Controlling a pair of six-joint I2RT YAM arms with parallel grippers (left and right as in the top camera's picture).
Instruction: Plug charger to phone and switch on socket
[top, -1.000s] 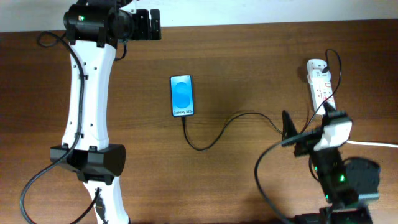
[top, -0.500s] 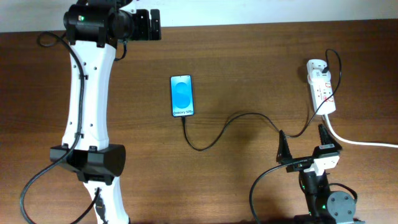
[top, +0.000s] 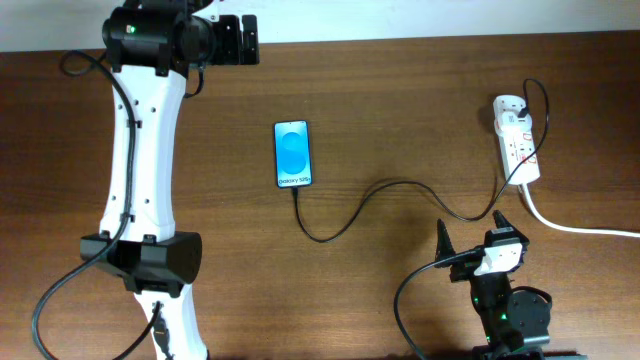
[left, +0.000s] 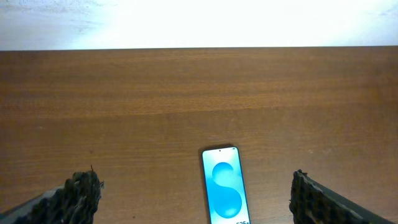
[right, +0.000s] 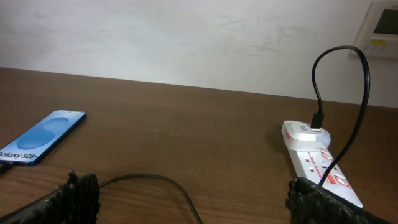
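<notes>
The phone lies flat at mid table with its blue screen up; it also shows in the left wrist view and the right wrist view. The thin black charger runs from the phone's near edge, where its tip touches, in loops to the white socket at the far right. My right gripper is open and empty near the front edge, apart from the cable. My left gripper is open and empty at the back, far from the phone.
A thick white cord leaves the socket toward the right edge. A black lead arcs up from the adapter plugged into the socket's far end. A pale wall runs behind the table's back edge.
My right gripper has pulled back from beside the socket toward the front edge and a little left, still open. The left arm, phone and cable have not moved.
</notes>
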